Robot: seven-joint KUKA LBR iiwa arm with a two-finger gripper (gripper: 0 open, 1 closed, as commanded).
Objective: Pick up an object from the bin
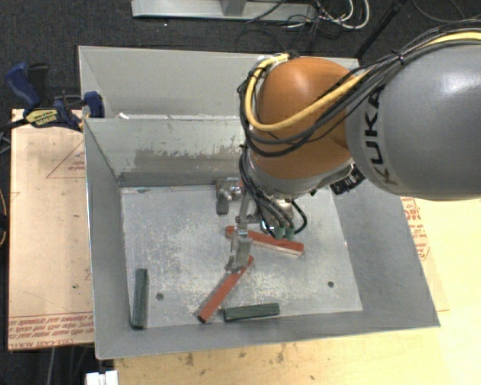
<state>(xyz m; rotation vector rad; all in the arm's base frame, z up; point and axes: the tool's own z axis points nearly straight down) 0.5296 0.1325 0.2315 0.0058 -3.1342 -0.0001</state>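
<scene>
Steel-grey and narrow, the gripper (240, 255) hangs low over the middle of the bin (104, 215), its tip down close to the floor. Whether it is open or closed cannot be told from this angle, since the wrist above hides most of it. Nor can I tell whether it has hold of anything.

Right at the gripper lies the upper red stick (279, 246), a flat slim bar. Its left end sits against the gripper and the rest runs off to the right with a slight downward slant. That end-on meeting suggests the stick is the likely thing to be picked. A grasp near one end would probably let the bar swing or tip when lifted.

Just below, the lower red stick (222, 293) slants from near the gripper's tip towards the front left. Its upper end comes so close that it may be touching, and it could be nudged if the gripper closes or shifts.

At its lower end lies a dark green stick (251, 312), flat and roughly parallel to the front wall. A second dark green stick (138, 297) lies well apart by the left wall, pointing front to back, too far off to matter now.

Above all this sits the orange cover (305, 111) on the wrist, looped with yellow and black cables (260, 119). It leans in from the right.
</scene>
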